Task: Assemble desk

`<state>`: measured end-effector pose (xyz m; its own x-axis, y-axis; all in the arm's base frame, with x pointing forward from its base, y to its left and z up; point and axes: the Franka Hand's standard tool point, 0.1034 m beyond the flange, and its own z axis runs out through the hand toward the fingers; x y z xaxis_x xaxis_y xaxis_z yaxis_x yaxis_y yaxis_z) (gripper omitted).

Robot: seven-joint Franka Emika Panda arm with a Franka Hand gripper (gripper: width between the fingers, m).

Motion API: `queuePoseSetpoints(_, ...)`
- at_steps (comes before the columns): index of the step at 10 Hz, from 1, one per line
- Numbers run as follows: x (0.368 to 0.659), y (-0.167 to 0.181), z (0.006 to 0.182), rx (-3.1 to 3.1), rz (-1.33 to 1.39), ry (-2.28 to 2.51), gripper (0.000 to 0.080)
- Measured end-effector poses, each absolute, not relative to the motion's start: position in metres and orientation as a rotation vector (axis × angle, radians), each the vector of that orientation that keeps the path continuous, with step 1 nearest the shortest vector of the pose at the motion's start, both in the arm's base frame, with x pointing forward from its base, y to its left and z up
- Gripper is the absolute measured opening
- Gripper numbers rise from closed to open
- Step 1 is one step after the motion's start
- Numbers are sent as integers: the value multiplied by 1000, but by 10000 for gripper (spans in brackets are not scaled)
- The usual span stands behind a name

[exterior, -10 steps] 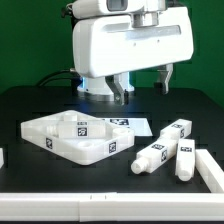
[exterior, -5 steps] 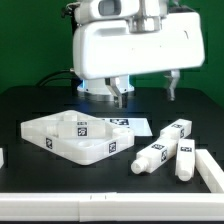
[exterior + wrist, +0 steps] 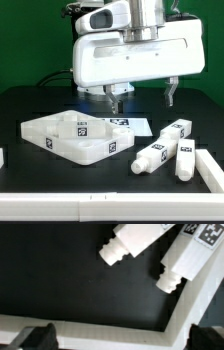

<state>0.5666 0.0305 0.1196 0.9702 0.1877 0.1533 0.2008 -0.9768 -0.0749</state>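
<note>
The gripper point(image 3: 143, 95) hangs wide open. Drop it straight over one leg point(image 3: 150, 155) near the table's point(image 3: 30, 105) front edge.

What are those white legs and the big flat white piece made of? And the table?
The legs look like hard white plastic: smooth, slightly glossy, with moulded pegs at the ends. The desk panel seems to be the same plastic, with crisp moulded rims. The table looks matte black; whether it is cloth or board, I cannot tell.
</note>
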Motion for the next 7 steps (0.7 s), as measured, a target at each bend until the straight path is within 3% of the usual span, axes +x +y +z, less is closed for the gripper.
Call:
queuePoseSetpoints(5,551,56,84,-3014,-100,227,649)
queuePoseSetpoints(7,553,58,88,-3013,-98,222,649)
